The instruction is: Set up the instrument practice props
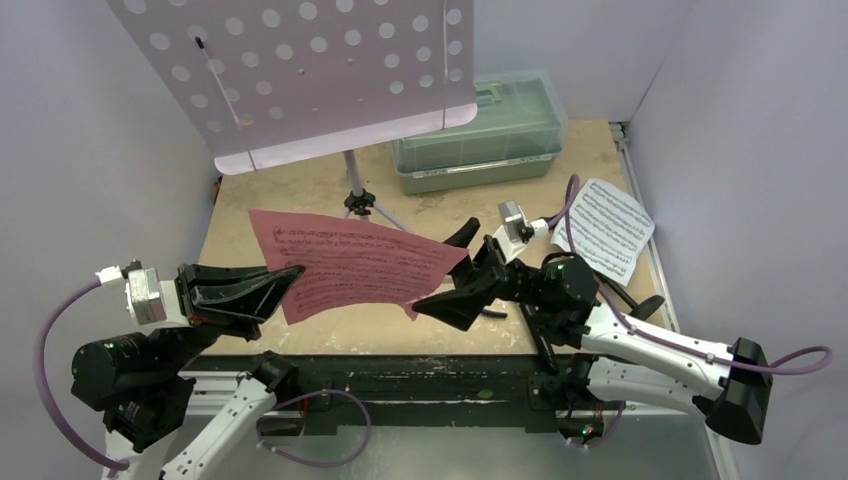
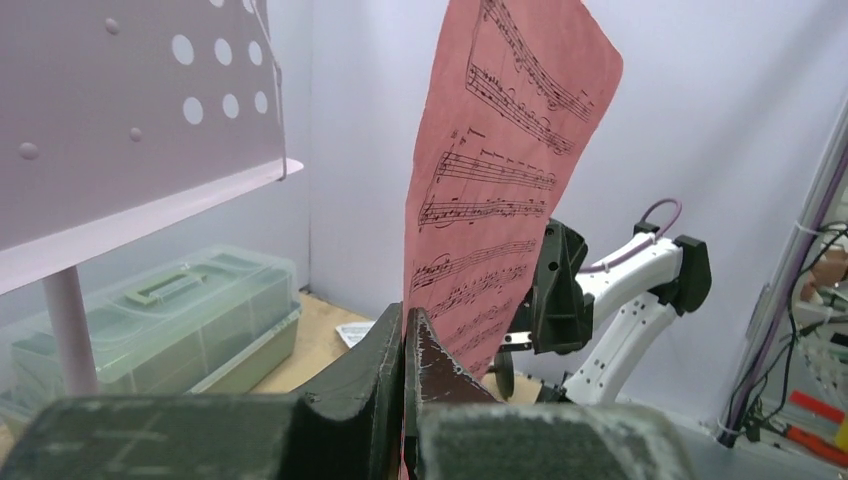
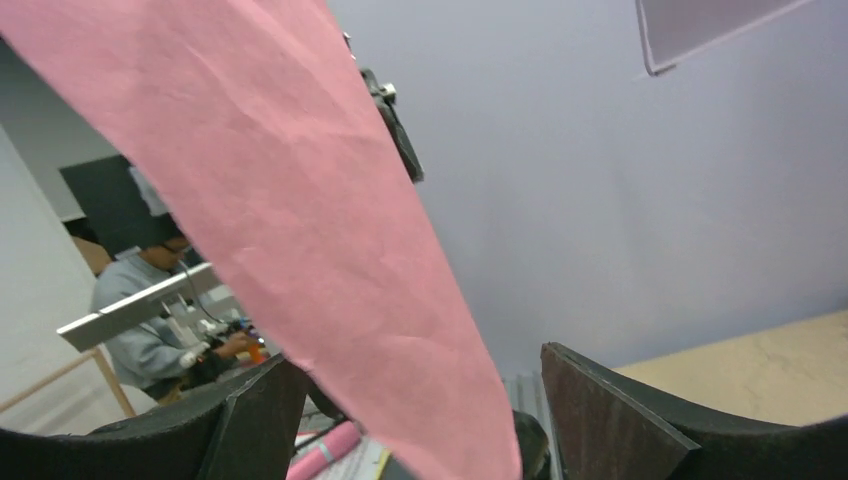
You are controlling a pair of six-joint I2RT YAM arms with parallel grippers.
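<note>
Pink sheet of music (image 1: 350, 262), creased and printed with black staves, is pinched at its left edge by the left gripper (image 1: 288, 272), jaws tight together. It hangs above the table (image 1: 350, 332) and stretches right, where the right gripper (image 1: 447, 268) has its jaws spread wide either side of the far corner, not pinching. Behind stands the lilac music stand (image 1: 310, 70); a white sheet (image 1: 603, 228) lies far right. Only notes are legible, no words.

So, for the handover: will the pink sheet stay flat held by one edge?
Probably not: pinched at one edge by the left pincer, the pink sheet bows, so likely floppy. Thin paper, probably very light. The open right pincer straddles its far end.
</note>
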